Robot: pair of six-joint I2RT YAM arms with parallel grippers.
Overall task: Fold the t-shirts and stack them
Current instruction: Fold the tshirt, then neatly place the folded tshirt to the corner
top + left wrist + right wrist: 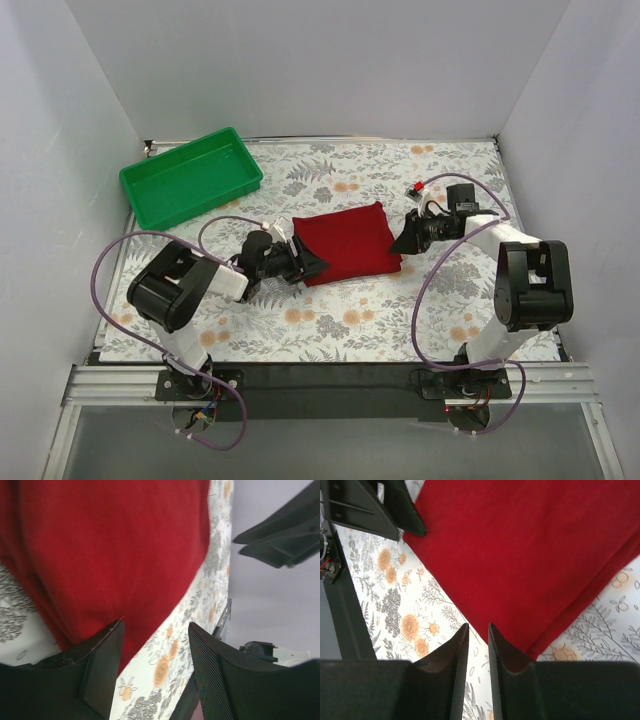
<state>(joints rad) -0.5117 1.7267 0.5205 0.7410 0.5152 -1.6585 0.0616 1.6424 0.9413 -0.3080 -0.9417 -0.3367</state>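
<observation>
While the left gripper stands with fingers apart at the edge of the t-shirt, and the right gripper shows only a slit between its fingers, neither holds cloth. The dark red shirt lies as a folded rectangle on the floral table, between the two grippers. Folding appears complete; placing it on a stack, perhaps at the green tray far left, appears outstanding.

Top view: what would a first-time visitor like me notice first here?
A folded dark red t-shirt lies mid-table on the floral tablecloth, flanked by the left gripper and the right gripper at its two sides. A bright green tray sits empty at the far left corner.
</observation>
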